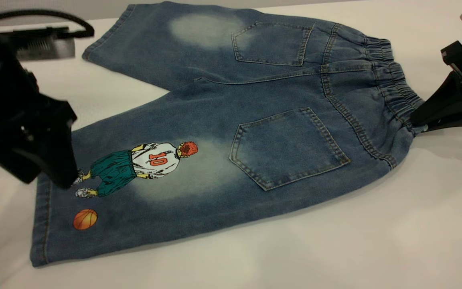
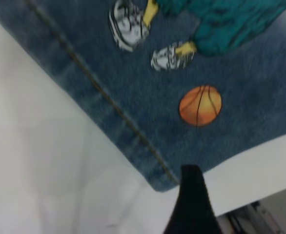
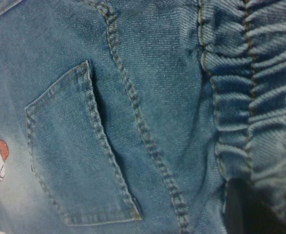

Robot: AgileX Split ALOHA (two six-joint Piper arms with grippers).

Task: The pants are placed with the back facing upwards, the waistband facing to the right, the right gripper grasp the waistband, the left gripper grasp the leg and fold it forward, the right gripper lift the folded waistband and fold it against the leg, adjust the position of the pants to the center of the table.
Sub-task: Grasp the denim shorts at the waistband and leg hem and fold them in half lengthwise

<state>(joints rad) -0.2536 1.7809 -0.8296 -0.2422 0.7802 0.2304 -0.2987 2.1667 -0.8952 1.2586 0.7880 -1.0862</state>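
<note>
The pants lie flat on the table, back pockets up and waistband to the right. The leg with the number 10 player and the orange basketball is nearest the front. My left gripper hovers open over that leg's hem by the player's shoes. In the left wrist view only one of its fingers shows, just past the hem corner. My right gripper is shut on the waistband at its front corner, where gathered denim folds over its dark jaw.
A black cable and a grey block at the back left are parts of my left arm, held above the table. Bare tabletop runs along the front of the pants and to their right. The table's edge shows in the left wrist view.
</note>
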